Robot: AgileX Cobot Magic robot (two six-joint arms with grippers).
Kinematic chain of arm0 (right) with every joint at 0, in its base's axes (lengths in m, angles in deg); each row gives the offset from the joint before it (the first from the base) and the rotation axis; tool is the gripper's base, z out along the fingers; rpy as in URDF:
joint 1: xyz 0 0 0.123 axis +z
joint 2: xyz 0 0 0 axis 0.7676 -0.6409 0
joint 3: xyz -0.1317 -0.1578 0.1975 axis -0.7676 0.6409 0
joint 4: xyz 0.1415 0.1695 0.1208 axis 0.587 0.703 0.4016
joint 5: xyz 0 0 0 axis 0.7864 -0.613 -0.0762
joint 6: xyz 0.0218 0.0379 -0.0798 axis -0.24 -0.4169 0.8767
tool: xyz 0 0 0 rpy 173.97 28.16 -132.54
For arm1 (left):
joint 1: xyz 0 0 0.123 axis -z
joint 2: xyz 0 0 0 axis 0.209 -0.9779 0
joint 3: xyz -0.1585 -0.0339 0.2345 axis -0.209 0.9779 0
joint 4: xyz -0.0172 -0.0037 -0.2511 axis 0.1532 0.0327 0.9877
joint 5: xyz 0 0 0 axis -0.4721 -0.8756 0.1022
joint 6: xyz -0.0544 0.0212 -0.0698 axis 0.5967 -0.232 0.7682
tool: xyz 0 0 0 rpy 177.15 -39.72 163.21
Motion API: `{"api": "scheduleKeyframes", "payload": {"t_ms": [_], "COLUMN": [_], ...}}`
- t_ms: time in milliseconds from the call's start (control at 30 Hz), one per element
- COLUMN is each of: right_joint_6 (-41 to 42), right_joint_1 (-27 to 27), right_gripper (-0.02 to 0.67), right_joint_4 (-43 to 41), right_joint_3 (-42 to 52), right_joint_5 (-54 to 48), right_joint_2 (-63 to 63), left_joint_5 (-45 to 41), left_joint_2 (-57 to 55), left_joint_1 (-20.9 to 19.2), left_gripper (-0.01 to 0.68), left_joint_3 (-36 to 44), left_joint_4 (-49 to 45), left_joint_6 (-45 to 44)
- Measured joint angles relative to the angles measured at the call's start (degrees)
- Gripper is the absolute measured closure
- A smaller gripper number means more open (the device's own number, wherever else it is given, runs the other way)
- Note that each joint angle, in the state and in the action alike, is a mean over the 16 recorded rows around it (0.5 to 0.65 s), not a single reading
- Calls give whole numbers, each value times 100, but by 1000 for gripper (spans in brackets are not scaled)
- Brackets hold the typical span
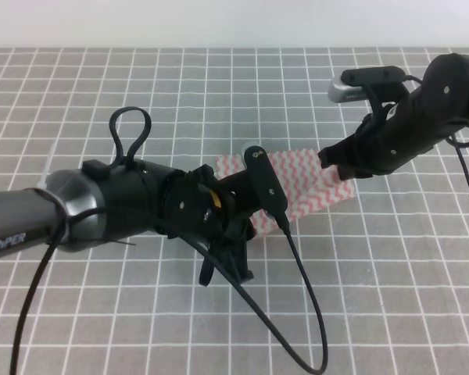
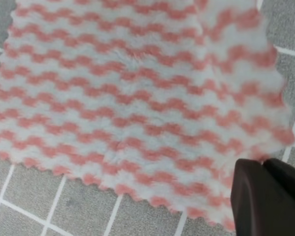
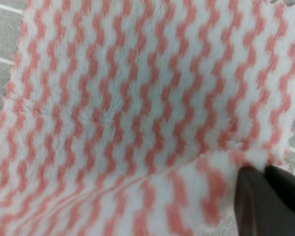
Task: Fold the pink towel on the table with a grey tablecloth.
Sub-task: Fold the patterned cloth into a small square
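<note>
While the pink towel (image 1: 309, 187) lies at mid-frame on the grey-gridded tabletop (image 1: 391, 297), I read both pincers as pinched on its edges: the left pincer (image 2: 265, 167) at one corner, the right pincer (image 3: 260, 172) lifting a fold. I judge the cloth light, limp and fluffy, so corners or pinked edges are the best holds.

Black cabled arms (image 1: 141, 203), apparently "Piper"-marked

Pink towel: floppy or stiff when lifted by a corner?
Probably floppy: the pink towel already creases beside the right hand. Likely light, being thin and small. Its fuzzy pile probably grips rather than slips.
</note>
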Motion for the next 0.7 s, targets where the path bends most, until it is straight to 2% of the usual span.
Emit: {"api": "scheduleKeyframes", "payload": {"t_ms": [700], "right_joint_6": [-3], "right_joint_1": [-5], "right_gripper": [664], "right_joint_4": [-225], "right_joint_3": [0], "right_joint_5": [30], "right_joint_2": [-12], "left_joint_5": [3], "left_joint_2": [-15], "left_joint_1": [-162], "left_gripper": [675], "left_joint_3": [-353], "left_joint_4": [-242], "left_joint_6": [567]}}
